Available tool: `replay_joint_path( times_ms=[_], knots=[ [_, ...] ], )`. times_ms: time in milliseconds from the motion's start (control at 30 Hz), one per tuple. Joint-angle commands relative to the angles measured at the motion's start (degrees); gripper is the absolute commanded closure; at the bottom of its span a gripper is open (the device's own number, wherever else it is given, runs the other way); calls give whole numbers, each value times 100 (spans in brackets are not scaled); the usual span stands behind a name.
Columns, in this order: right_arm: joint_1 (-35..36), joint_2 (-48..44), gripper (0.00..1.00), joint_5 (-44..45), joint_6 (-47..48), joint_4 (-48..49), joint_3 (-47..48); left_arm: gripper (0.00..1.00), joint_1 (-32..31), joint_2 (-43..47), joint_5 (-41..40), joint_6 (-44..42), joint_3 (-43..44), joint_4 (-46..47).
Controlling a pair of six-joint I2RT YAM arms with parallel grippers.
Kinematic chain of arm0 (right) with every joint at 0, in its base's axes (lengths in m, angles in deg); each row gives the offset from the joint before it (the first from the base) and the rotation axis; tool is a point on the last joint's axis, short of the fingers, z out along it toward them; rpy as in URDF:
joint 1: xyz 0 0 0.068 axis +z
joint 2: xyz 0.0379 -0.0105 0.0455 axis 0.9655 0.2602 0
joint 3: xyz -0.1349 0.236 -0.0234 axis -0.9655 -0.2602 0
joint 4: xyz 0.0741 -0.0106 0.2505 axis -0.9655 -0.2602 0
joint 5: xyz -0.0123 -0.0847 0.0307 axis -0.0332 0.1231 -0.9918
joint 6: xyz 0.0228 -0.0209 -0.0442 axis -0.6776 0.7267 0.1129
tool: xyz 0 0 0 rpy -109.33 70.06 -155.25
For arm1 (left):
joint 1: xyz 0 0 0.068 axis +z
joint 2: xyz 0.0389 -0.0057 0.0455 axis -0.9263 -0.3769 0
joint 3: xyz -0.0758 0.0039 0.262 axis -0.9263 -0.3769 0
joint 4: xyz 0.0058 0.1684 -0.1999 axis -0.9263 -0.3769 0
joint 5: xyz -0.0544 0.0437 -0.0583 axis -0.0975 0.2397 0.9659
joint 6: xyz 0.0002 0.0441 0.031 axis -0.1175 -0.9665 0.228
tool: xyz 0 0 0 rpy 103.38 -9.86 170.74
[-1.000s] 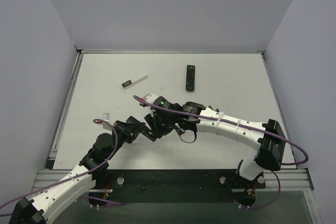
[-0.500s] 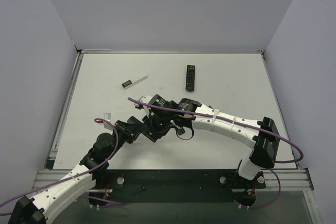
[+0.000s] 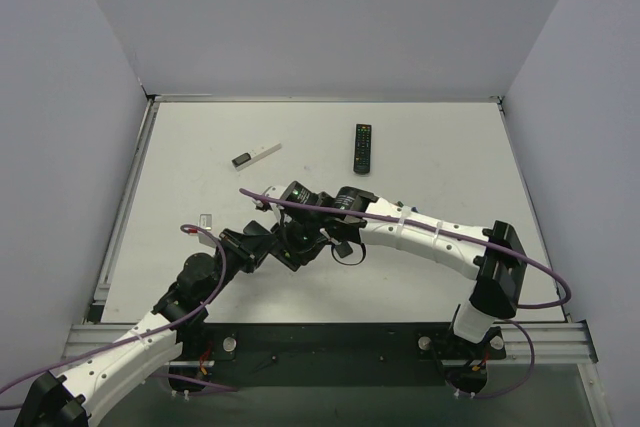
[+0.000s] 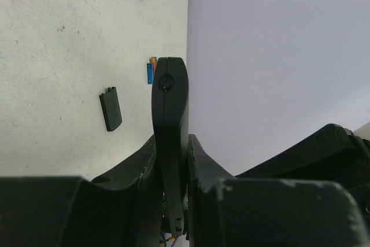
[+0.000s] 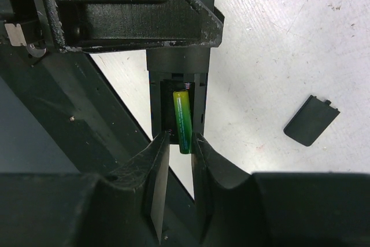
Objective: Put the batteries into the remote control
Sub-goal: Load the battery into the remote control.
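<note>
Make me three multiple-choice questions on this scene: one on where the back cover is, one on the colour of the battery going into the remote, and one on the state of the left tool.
1. Where is the cover?
A. Flat on the table, apart from the remote.
B. Clipped on the remote.
C. Standing on end.

2. What colour is the battery at the remote's open bay?
A. Red.
B. Green.
C. Blue.

3. What is the left tool doing?
A. Open, empty.
B. Shut on the remote.
C. Shut on a battery.

Answers:
1. A, the right wrist view shows it lying alone on the table.
2. B, the cell between the right tool's fingers is yellow-green.
3. B, the left wrist view shows the black bar pinched between its fingers.
</note>
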Motion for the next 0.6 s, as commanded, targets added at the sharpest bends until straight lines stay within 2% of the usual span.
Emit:
replay_joint_path(
  times_ms=[0, 300, 567],
  knots=[
    [39, 82, 83, -18, 44, -223, 214, 100, -10, -2, 65, -71, 263, 471],
    [48, 82, 86, 61, 9, -223, 188, 100, -10, 120, -5, 34, 140, 577],
    [66, -32, 95, 324, -140, -223, 188, 100, -19, 129, -14, 25, 140, 603]
  ],
)
